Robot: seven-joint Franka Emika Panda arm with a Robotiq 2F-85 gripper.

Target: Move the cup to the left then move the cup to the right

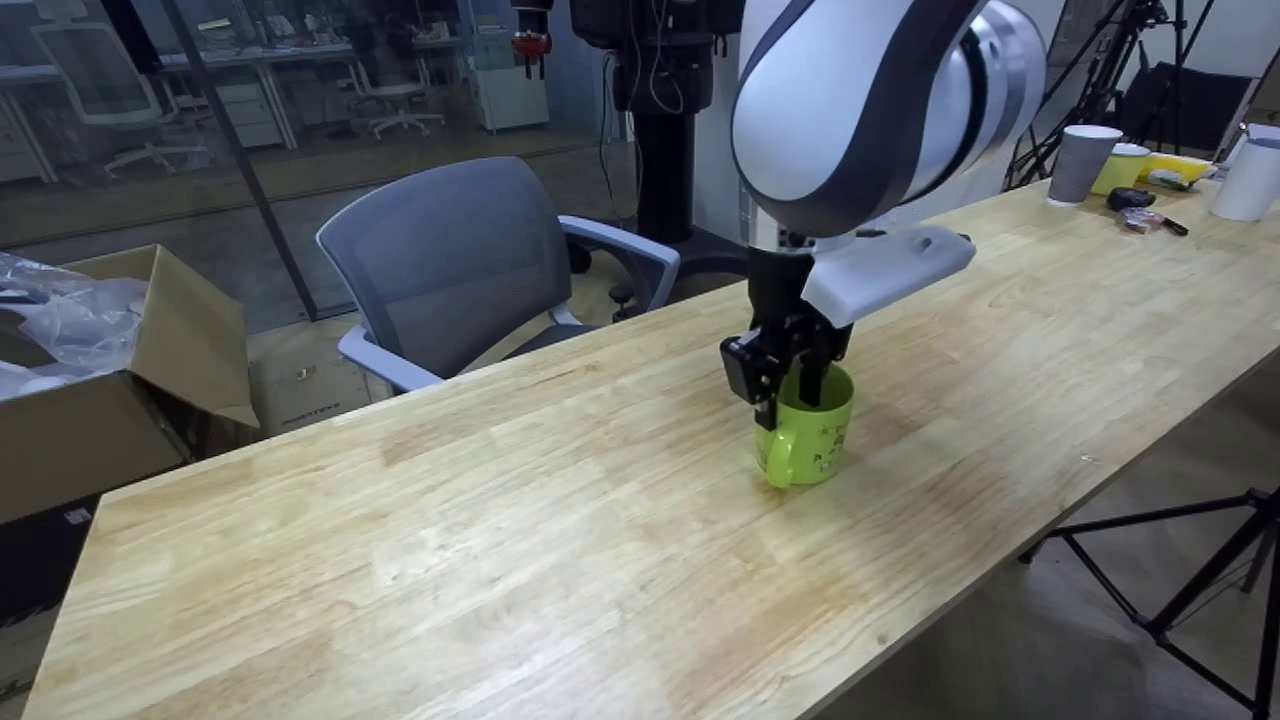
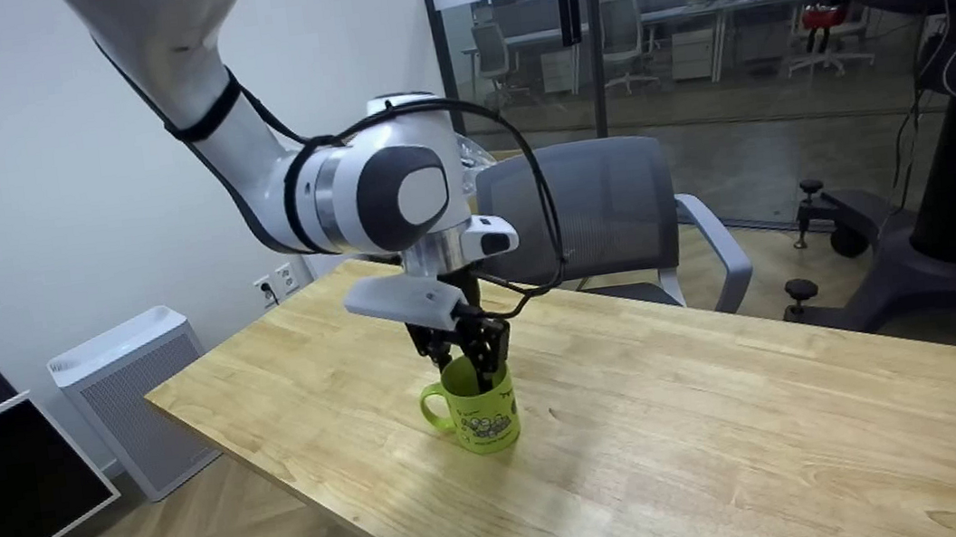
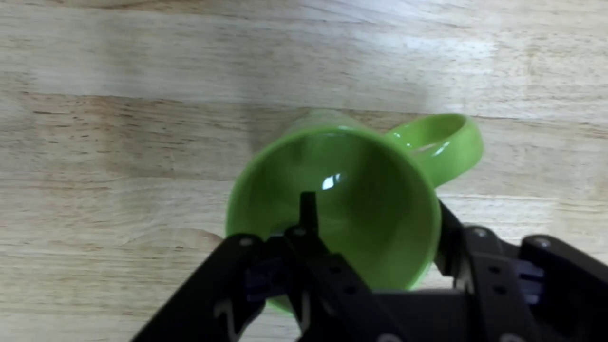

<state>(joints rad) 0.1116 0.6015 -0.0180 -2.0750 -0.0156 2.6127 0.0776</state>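
The lime-green cup (image 1: 822, 446) stands upright on the table in both exterior views (image 2: 487, 427). Its handle faces the near side in an exterior view, and dark prints show on its wall. In the wrist view, I look into the cup (image 3: 365, 190), with its handle at the upper right. My gripper (image 1: 788, 408) points down over the rim, also in an exterior view (image 2: 465, 374). Its fingers (image 3: 375, 213) are apart: one is inside the cup, the other outside the wall near the handle. A gap shows between the inner finger and the wall.
The wooden table (image 1: 480, 560) has a grey cup (image 1: 1082, 165), a yellow-green container (image 1: 1122, 170), a yellow bowl (image 1: 1172, 168) and a white cup (image 1: 1250, 180) at its far end. An office chair (image 1: 450, 260) stands against the long edge. A cardboard box (image 1: 195, 330) is beyond the table end.
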